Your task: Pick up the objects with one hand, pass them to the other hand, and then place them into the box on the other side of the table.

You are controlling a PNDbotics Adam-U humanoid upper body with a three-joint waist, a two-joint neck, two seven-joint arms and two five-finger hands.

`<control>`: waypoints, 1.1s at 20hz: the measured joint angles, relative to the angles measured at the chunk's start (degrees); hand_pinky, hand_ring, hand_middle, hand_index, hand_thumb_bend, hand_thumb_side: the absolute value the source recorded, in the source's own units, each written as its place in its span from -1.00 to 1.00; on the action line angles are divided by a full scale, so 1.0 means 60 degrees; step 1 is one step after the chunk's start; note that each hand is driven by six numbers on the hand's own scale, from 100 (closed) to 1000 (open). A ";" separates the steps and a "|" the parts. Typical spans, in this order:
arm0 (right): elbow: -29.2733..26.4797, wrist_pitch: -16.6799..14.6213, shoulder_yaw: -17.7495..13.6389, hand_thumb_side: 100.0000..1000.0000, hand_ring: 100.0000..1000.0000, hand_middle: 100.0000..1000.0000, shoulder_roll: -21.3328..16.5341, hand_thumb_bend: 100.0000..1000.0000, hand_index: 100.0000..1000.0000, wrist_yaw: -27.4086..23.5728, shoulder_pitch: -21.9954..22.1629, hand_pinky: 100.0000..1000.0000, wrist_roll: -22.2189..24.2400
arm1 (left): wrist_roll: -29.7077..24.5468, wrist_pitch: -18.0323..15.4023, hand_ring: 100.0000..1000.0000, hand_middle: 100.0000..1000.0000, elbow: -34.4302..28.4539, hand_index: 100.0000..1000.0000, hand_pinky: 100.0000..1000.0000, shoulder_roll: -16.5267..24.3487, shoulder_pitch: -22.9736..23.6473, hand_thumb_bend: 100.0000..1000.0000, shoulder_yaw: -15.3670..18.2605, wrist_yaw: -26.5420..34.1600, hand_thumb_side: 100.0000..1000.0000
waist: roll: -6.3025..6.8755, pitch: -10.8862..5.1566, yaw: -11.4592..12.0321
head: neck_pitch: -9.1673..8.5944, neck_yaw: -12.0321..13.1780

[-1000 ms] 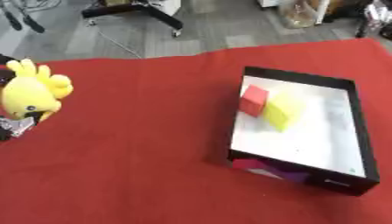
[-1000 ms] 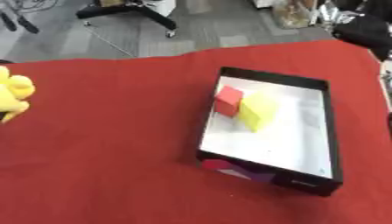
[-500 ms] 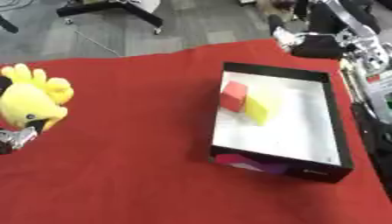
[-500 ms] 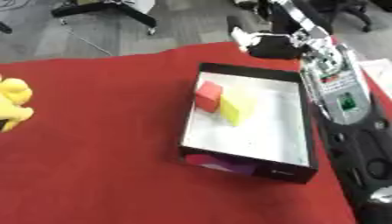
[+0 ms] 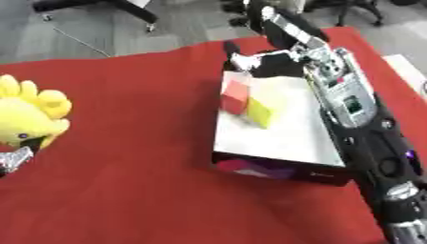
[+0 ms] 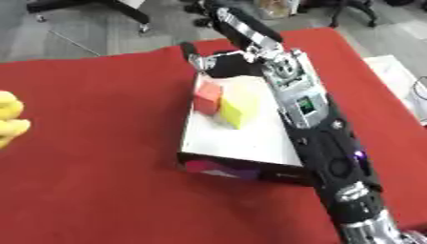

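Over the box's [image 5: 279, 143] far end the right hand [image 5: 259, 61] hovers, finger state unclear, above the red block [image 5: 235, 96] touching a yellow block [image 5: 259, 112], while the left hand [image 5: 12, 159] grasps the yellow plush chick [image 5: 29, 116].

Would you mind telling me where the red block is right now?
The red block sits inside the black-walled box on the table's right, touching the yellow block, just short of the right hand at the far end.
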 measured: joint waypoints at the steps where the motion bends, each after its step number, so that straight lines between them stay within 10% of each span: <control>1: 0.0056 -0.0053 0.0056 -1.00 1.00 1.00 0.0049 -1.00 0.99 0.0054 -0.0038 0.86 0.0056 | 0.0053 -0.0033 0.51 0.11 -0.0024 0.11 1.00 -0.0070 -0.0005 -1.00 -0.0030 0.0001 -0.49 | 0.0000 0.0000 0.0019 | 0.0001 -0.0051; 22: 0.0445 -0.0768 0.1015 -1.00 1.00 1.00 0.0970 -1.00 1.00 0.0375 -0.0592 0.87 0.1580 | 0.0881 -0.0925 0.47 0.06 0.0339 0.08 0.98 -0.1055 -0.0430 -1.00 -0.0286 -0.0221 -0.51 | -0.0060 0.0007 0.0245 | -0.0389 -0.0234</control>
